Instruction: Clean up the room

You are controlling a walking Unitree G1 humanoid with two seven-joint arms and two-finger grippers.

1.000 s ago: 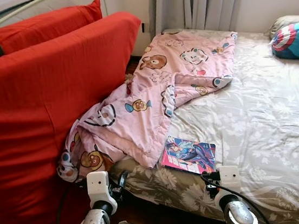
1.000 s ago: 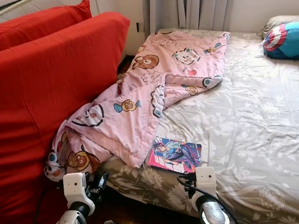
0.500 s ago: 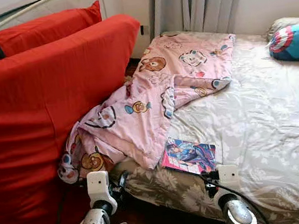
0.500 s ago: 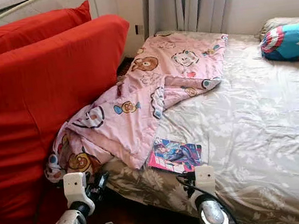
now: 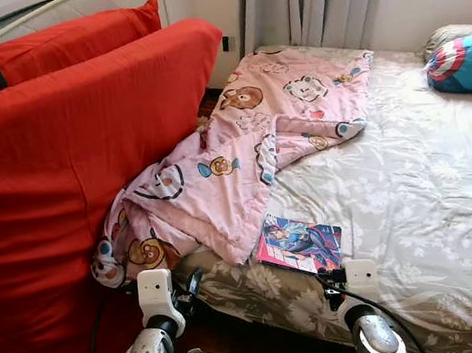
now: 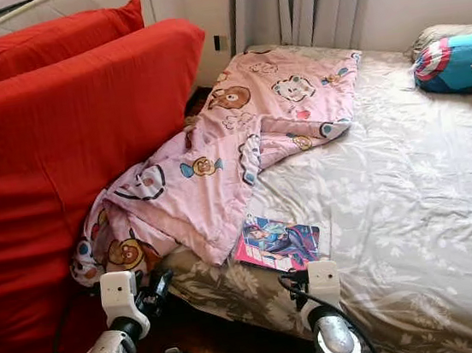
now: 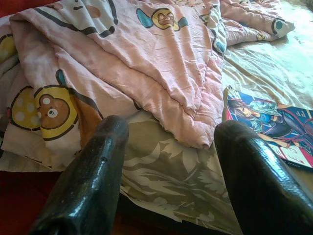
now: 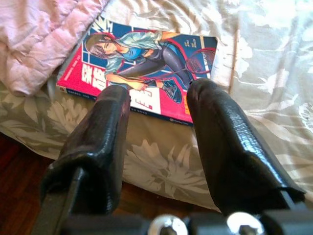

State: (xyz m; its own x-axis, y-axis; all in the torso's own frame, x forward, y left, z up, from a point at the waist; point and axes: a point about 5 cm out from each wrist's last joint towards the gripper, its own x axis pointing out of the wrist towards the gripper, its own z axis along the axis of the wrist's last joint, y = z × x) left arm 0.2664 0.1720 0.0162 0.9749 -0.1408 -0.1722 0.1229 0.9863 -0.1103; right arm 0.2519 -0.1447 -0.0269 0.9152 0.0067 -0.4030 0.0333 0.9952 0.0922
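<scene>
While both end effectors hang low at the bed's (image 5: 412,206) near edge, nothing is held.
Right end effector (image 8: 156,105) is spread wide, aimed at the book (image 5: 299,244) just beyond it; left end effector (image 7: 168,147) gapes, empty, below the blanket (image 5: 242,154) spilling against the sofa (image 5: 64,180); open sheet lies right.

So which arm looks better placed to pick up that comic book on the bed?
The right. Its open end effector points straight at the comic book near the bed edge. The left end effector, also open, faces the pink blanket.
</scene>
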